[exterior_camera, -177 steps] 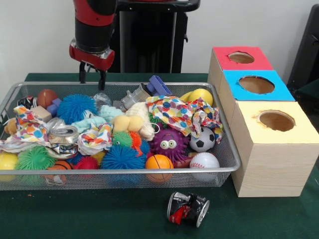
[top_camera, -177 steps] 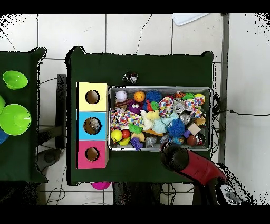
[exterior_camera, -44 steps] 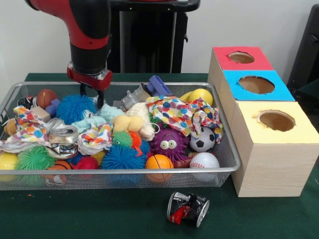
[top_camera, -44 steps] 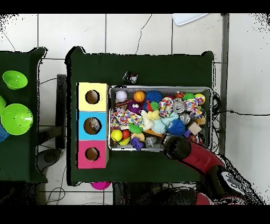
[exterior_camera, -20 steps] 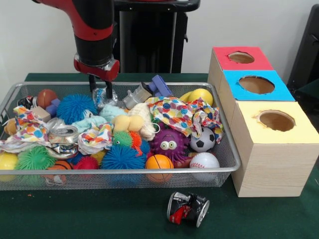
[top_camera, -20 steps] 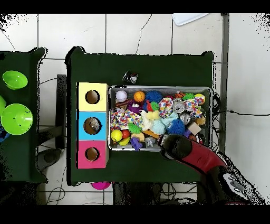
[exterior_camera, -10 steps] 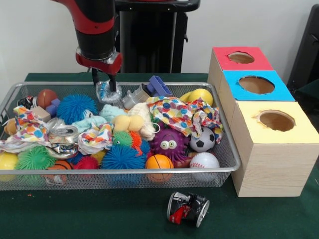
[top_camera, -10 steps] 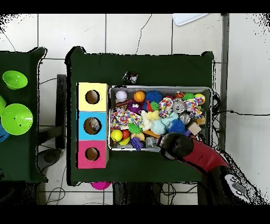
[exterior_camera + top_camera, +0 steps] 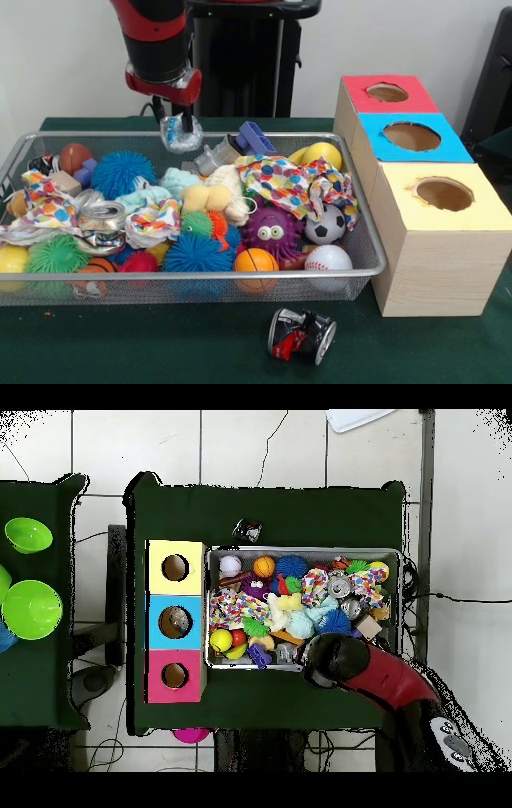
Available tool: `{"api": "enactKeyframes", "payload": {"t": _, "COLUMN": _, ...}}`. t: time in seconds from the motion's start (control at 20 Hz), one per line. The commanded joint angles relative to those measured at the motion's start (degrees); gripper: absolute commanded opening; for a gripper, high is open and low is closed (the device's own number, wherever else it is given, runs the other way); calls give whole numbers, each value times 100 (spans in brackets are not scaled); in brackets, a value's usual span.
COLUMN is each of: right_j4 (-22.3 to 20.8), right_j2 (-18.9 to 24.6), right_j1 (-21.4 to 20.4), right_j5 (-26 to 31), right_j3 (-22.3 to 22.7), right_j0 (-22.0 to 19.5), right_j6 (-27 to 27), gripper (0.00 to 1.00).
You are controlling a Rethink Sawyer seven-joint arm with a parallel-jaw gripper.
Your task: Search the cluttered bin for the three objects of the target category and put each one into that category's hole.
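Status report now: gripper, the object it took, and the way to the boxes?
Gripper shut on crumpled clear plastic, lifted above the wire bin. Boxes off to the side, none reached yet. Nothing seen blocking the path there.

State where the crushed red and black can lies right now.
In the front view, the crushed red and black can lies on the green table, outside the wire mesh bin, before its right corner.

This is a robotics lab set up for sorting trials. A bench (image 9: pixel 144 344) draped in dark green cloth stands on a pale tiled floor (image 9: pixel 250 444) with loose cables (image 9: pixel 455 599) running across it. On the bench sit a wire mesh bin (image 9: pixel 364 256) crammed with toys and a row of wooden boxes (image 9: pixel 436 256) with holes cut in red, blue and yellow tops. Plain white walls (image 9: pixel 56 56) lie behind.
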Motion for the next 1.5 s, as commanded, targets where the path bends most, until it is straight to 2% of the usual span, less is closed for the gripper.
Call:
{"api": "enactKeyframes", "payload": {"t": 0.05, "right_j4": -48, "right_j2": 370, "right_j1": -154, "right_j5": 862, "right_j3": 279, "right_j0": 96, "right_j6": 263, "gripper": 0}}
{"api": "enactKeyframes", "payload": {"t": 0.3, "right_j4": 65, "right_j2": 456, "right_j1": -178, "right_j5": 991, "right_j3": 214, "right_j0": 108, "right_j6": 335, "gripper": 0}}
{"api": "enactKeyframes", "payload": {"t": 0.7, "right_j4": 310, "right_j2": 487, "right_j1": -508, "right_j5": 1166, "right_j3": 380, "right_j0": 327, "right_j6": 633, "gripper": 0}}
{"api": "enactKeyframes", "payload": {"t": 1.2, "right_j4": 553, "right_j2": 425, "right_j1": -732, "right_j5": 1084, "right_j3": 647, "right_j0": 674, "right_j6": 879, "gripper": 0}}
{"api": "enactKeyframes", "payload": {"t": 1.5, "right_j4": 692, "right_j2": 351, "right_j1": -702, "right_j5": 934, "right_j3": 707, "right_j0": 896, "right_j6": 1023, "gripper": 0}}
